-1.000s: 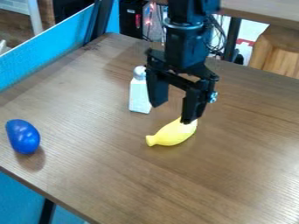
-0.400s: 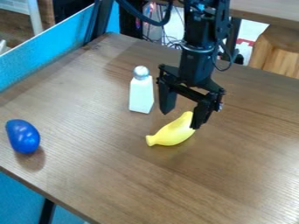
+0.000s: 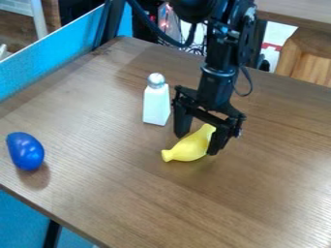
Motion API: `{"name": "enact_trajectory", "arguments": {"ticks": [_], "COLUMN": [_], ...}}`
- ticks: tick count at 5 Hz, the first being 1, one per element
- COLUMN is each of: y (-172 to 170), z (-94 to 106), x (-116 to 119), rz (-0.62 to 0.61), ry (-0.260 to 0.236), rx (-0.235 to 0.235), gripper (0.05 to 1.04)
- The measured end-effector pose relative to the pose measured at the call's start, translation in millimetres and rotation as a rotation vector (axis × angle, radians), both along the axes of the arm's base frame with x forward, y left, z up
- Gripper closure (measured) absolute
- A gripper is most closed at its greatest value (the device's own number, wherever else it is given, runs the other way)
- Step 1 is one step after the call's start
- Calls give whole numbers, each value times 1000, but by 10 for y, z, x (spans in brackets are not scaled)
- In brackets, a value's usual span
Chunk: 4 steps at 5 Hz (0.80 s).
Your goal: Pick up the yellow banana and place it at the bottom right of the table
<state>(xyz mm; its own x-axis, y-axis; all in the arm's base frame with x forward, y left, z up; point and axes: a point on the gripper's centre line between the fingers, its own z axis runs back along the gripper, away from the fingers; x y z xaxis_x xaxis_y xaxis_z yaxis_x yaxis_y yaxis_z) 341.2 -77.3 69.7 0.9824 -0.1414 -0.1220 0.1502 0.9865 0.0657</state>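
Three things are sitting on the brown table: a yellow toy banana, a white bottle and a blue egg-shaped toy. The black gripper is hanging over the far end of the banana, and its jaws are standing wide apart. One finger is pointing down on the left, and the other is pointing down on the right, so the end of the banana is showing between them. The gripper is not squeezing it, and I cannot tell if a finger is touching it. The big change is that the gripper has been coming down, so its fingers are now sitting lower around the banana. The banana itself is lying in the same spot, with its little knob pointing left and near. To me, this means the gripper is getting into a good place for a pinch, but the banana is not being held yet. The bottle is standing up just to the left of the gripper, keeping its place. The blue toy is resting well apart from them, near the left edge of the table.
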Motion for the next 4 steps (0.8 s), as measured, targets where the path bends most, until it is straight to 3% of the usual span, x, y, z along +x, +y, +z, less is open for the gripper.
{"name": "enact_trajectory", "arguments": {"ticks": [1, 2, 3, 4], "y": [8, -85, -224, -264], "z": [-132, -139, 85, 524], "x": [-17, 2, -57, -126], "rz": [13, -11, -37, -56], "ry": [41, 24, -55, -144], "rx": [7, -61, -189, -182], "gripper": [123, 398, 477, 477]}}
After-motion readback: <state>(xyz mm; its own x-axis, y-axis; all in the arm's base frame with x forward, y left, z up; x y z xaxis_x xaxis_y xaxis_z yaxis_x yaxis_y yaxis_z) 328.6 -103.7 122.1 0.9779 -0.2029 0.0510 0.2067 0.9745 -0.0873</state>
